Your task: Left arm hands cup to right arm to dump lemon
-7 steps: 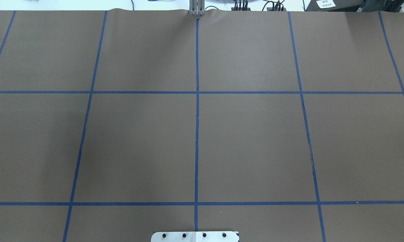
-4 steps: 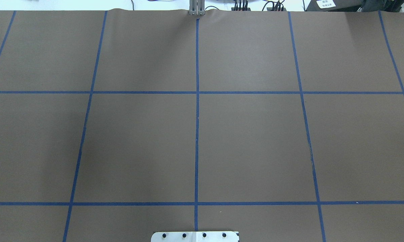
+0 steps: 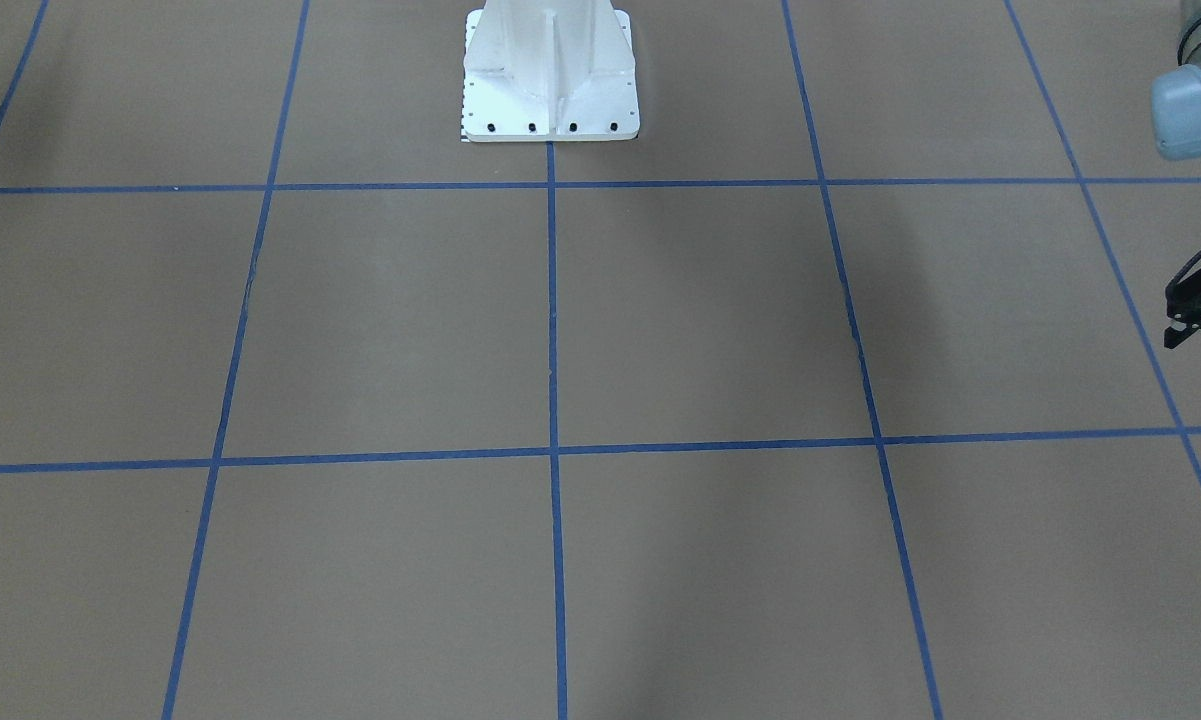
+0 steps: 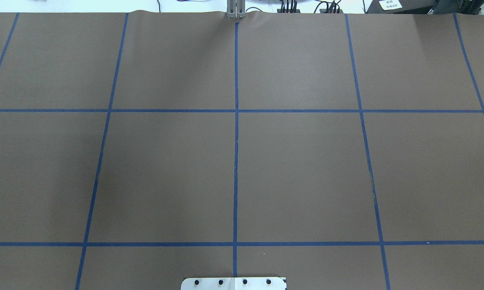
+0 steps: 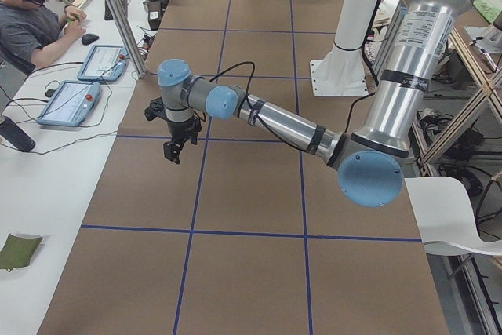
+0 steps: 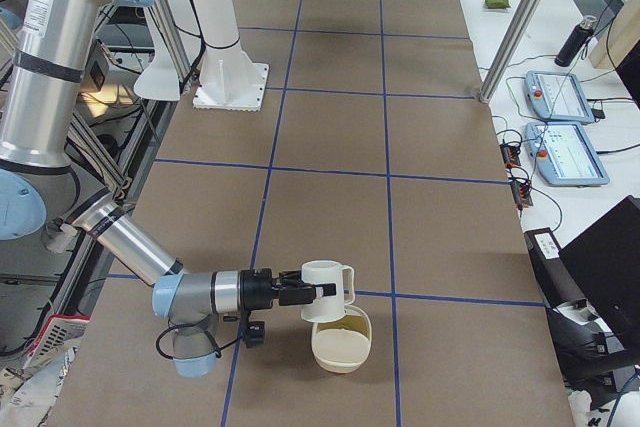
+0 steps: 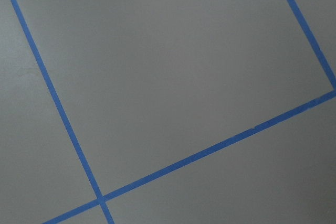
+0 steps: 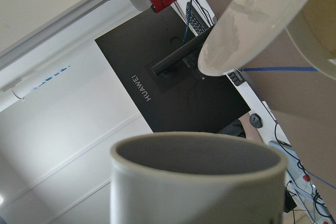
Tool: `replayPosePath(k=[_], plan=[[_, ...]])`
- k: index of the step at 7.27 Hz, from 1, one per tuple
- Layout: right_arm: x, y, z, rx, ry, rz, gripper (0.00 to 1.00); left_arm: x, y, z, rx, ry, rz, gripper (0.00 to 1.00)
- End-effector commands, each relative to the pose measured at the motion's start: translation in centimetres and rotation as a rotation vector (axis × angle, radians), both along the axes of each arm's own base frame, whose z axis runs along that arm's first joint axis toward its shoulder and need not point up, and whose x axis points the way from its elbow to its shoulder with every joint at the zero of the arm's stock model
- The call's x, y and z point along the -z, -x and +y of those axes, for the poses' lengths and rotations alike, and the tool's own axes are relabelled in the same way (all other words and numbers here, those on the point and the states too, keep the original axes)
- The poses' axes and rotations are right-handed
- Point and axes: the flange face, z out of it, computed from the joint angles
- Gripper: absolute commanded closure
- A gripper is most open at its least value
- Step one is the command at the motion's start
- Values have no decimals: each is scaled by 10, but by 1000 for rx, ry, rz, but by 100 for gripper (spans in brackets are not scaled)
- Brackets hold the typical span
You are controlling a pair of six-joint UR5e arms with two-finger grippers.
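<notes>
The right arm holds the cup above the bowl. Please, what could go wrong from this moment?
1. The right pincer seems to hold the cup around its body; when tilted, the cup may still slip or turn.
2. The cup hangs low over the bowl; tilting may knock its rim and shift the bowl.
3. No lemon is visible, and I cannot tell whether the cup is centred, so a piece could land on the table.
</notes>
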Motion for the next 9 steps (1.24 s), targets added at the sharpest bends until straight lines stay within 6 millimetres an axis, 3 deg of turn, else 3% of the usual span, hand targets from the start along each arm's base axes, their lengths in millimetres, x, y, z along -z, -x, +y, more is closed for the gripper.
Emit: replayPosePath(k=[1, 3, 7, 9], plan=[[7, 2, -6, 7, -26, 23, 100, 0, 1, 0, 1, 1, 0, 0], [29, 6, -21, -14, -148, 255, 100, -1, 1, 0, 1, 2, 0, 0], [53, 43, -49, 212, -378, 736, 100, -12, 1, 4, 0, 23, -4, 0], [76, 59, -76, 274, -466, 984, 100, -16, 2, 7, 2, 32, -4, 0]])
